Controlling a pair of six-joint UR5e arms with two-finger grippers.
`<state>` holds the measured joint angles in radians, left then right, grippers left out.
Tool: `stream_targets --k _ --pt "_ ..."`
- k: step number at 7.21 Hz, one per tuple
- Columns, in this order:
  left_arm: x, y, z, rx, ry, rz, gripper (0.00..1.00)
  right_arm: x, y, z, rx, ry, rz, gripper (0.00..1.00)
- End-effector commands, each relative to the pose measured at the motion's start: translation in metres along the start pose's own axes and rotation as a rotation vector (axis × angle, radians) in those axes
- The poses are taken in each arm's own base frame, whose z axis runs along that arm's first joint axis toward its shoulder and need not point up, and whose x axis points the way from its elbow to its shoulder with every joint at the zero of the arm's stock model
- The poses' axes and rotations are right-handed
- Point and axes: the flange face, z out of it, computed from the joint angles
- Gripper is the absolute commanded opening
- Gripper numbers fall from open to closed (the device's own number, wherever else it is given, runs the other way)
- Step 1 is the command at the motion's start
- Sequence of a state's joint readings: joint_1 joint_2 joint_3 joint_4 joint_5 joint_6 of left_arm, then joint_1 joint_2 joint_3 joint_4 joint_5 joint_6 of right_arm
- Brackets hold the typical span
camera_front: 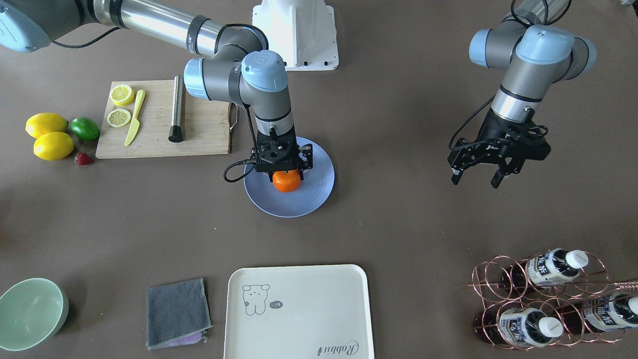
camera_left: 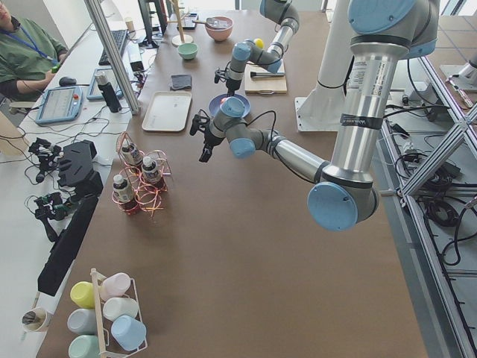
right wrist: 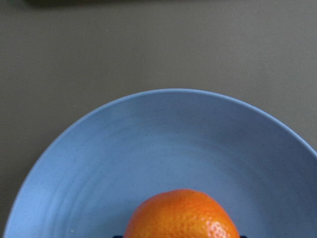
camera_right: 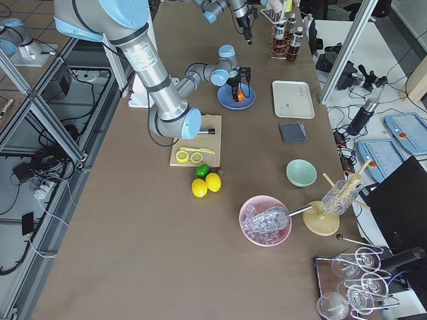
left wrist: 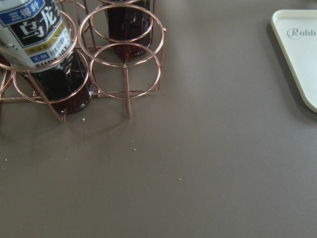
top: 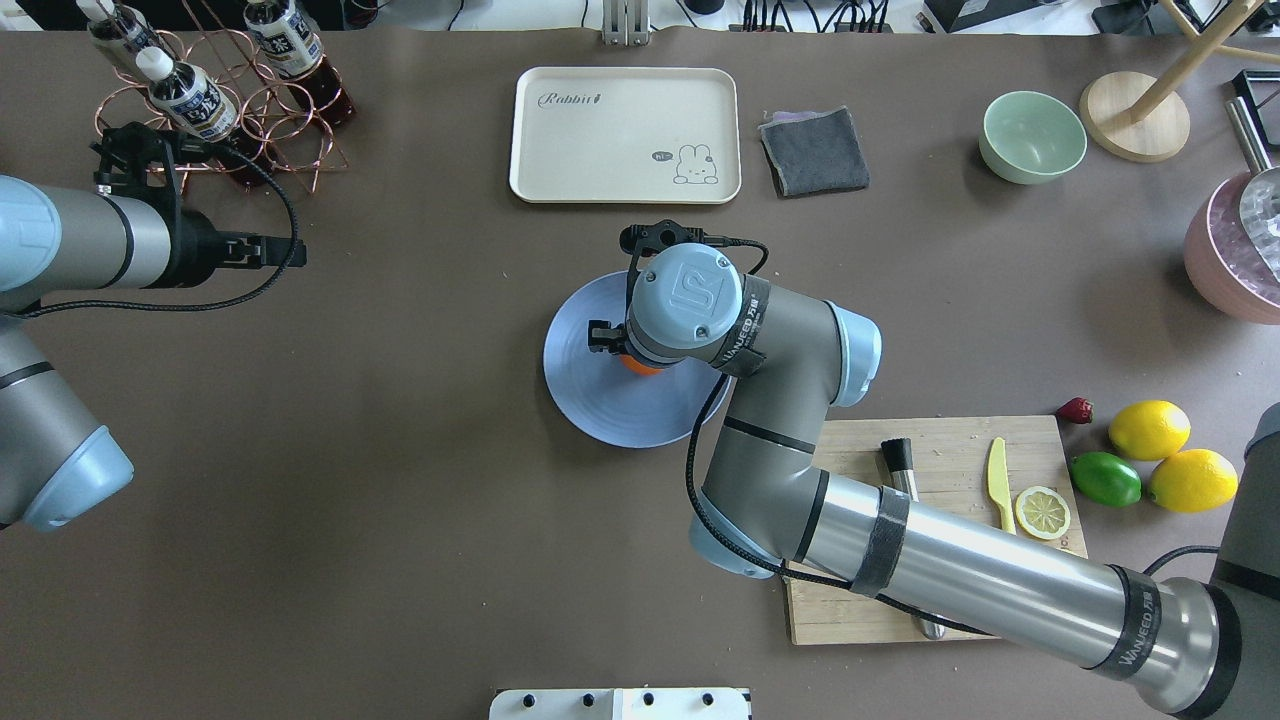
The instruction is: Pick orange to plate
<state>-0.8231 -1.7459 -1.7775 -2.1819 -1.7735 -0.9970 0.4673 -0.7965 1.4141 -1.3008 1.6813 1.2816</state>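
The orange (camera_front: 287,181) sits low over the middle of the blue plate (camera_front: 311,199), and whether it touches the plate I cannot tell. My right gripper (camera_front: 287,174) points straight down onto it, with a dark finger close against each side, opening around it. From the right wrist, the orange (right wrist: 181,215) fills the bottom centre above the plate's ringed surface (right wrist: 148,148). From overhead, the wrist hides all but a sliver of the orange (top: 636,365). My left gripper (camera_front: 475,182) hangs open and empty above bare table, far from the plate.
A wooden cutting board (camera_front: 199,134) with lemon slices, a yellow knife and a muddler lies beside the plate. Two lemons (camera_front: 46,124), a lime (camera_front: 84,128) and a strawberry (camera_front: 83,158) sit past it. A cream tray (camera_front: 299,309), grey cloth (camera_front: 177,311), green bowl (camera_front: 30,311) and bottle rack (camera_front: 548,299) line the far edge.
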Motion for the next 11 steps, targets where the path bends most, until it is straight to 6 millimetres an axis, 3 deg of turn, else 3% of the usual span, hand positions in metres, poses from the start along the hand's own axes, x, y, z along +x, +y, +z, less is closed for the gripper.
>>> stream_targets --k 1,2,3,4,5,6,7,8,10,11 --pt "0.002 -0.002 -0.001 0.002 0.002 -0.001 0.98 -0.006 0.004 -0.003 -0.004 -0.008 0.008 1.0" --pt "0.0 -0.001 -0.002 0.001 0.003 -0.001 0.98 -0.007 -0.009 -0.016 0.004 -0.022 0.015 1.0" --pt "0.0 0.0 -0.006 -0.012 0.015 -0.002 0.98 -0.006 -0.027 -0.051 -0.022 -0.031 0.038 1.0" --pt "-0.029 -0.018 -0.022 -0.069 0.045 -0.037 0.98 -0.001 -0.039 -0.109 -0.059 -0.03 0.065 1.0" --pt "-0.093 -0.022 -0.055 -0.138 0.07 -0.005 0.98 0.008 -0.04 -0.168 -0.089 -0.025 0.076 1.0" --pt "-0.173 -0.021 -0.089 -0.137 0.036 0.107 0.98 0.035 -0.043 -0.207 -0.12 0.008 0.112 1.0" --pt "-0.235 -0.007 -0.105 -0.167 -0.015 0.25 0.98 0.078 -0.057 -0.225 -0.121 0.032 0.122 1.0" --pt "-0.287 -0.001 -0.134 -0.154 -0.082 0.297 0.98 0.135 -0.072 -0.229 -0.14 0.048 0.086 1.0" --pt "-0.321 -0.005 -0.162 -0.181 -0.148 0.3 0.98 0.28 -0.118 -0.226 -0.178 0.13 -0.093 1.0" --pt "-0.32 -0.012 -0.17 -0.2 -0.215 0.309 0.98 0.356 -0.138 -0.227 -0.194 0.188 -0.139 1.0"
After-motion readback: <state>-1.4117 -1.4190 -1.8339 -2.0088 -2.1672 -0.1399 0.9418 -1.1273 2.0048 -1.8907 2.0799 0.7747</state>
